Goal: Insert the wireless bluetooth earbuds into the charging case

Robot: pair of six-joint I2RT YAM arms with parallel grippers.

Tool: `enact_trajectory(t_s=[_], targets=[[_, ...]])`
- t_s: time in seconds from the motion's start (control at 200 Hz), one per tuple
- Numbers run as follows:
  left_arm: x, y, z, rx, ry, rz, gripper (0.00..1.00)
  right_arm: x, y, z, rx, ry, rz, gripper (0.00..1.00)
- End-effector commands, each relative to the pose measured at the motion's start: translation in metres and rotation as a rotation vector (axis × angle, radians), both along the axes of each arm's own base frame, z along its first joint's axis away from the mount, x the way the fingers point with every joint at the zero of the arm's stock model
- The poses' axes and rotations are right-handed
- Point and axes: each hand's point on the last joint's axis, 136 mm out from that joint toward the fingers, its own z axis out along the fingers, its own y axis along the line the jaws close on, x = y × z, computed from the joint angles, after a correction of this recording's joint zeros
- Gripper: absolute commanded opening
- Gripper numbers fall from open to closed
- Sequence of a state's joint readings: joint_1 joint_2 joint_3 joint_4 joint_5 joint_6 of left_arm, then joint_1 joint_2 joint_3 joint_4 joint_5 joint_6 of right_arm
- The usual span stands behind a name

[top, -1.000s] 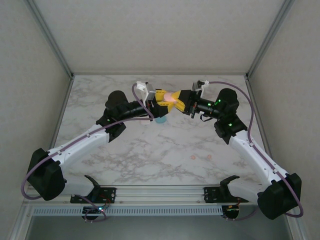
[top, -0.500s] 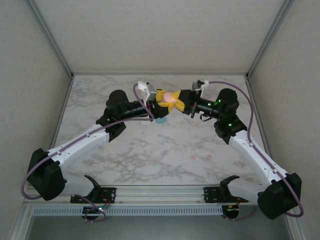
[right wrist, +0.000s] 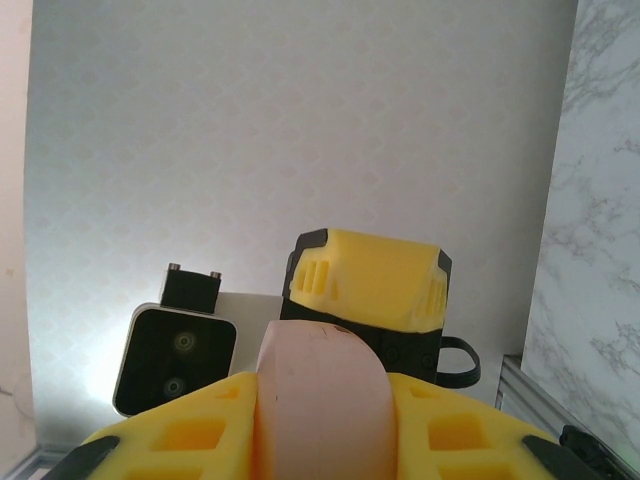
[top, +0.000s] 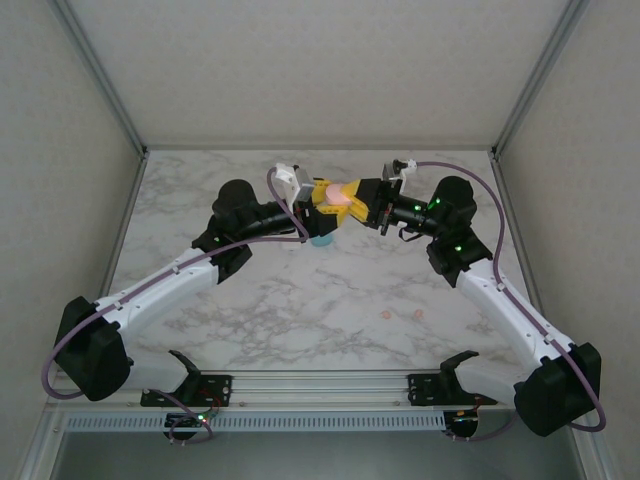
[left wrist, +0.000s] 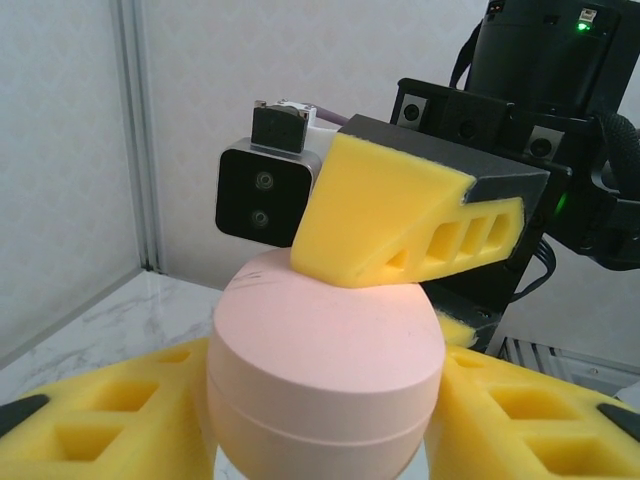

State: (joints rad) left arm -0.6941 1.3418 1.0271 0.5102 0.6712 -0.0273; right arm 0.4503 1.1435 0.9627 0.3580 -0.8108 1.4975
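Left gripper (top: 325, 206) comes in from the left of the pink case (top: 340, 196) and is part open around it, a yellow finger (left wrist: 110, 420) at each side. The case is held up off the table (top: 200, 180), round lid closed. A teal blob (top: 320, 239) sits on the table just nearer the arm bases than the pink case, half hidden, probably another case. Right gripper (top: 357, 198) meets the pink case from the right and is clamped on it, one finger (left wrist: 390, 225) flat on the lid. A pink earbud (top: 385, 314) and a second pink earbud (top: 418, 314) lie loose on the table, well apart from the pink case, right of it and nearer the bases.
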Motion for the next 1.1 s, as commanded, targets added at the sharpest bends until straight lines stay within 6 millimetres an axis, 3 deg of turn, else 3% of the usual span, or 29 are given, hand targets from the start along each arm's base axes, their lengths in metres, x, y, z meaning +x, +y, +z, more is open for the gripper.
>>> enact_trajectory(t_s=[0.0,0.075,0.546,0.841,0.976,1.096], targets=[[-0.003,-0.002,0.014,-0.015,-0.031,-0.009,0.43,-0.009,-0.001,0.015,0.024,-0.055,0.010,0.04],[-0.004,-0.003,0.014,-0.014,-0.027,-0.017,0.38,-0.009,-0.002,0.016,0.030,-0.058,0.006,0.04],[-0.005,-0.003,0.021,-0.056,-0.015,-0.025,0.48,-0.008,-0.001,0.007,0.014,-0.040,0.003,0.05],[-0.006,-0.005,0.017,-0.040,-0.010,-0.037,0.29,-0.011,-0.003,0.013,0.024,-0.054,0.005,0.06],[-0.006,-0.005,0.016,-0.030,-0.017,-0.035,0.23,-0.011,-0.004,0.007,-0.003,-0.046,-0.003,0.15],[-0.008,-0.003,0.012,-0.001,-0.025,-0.032,0.20,-0.013,-0.011,0.003,-0.100,-0.075,-0.054,0.37]])
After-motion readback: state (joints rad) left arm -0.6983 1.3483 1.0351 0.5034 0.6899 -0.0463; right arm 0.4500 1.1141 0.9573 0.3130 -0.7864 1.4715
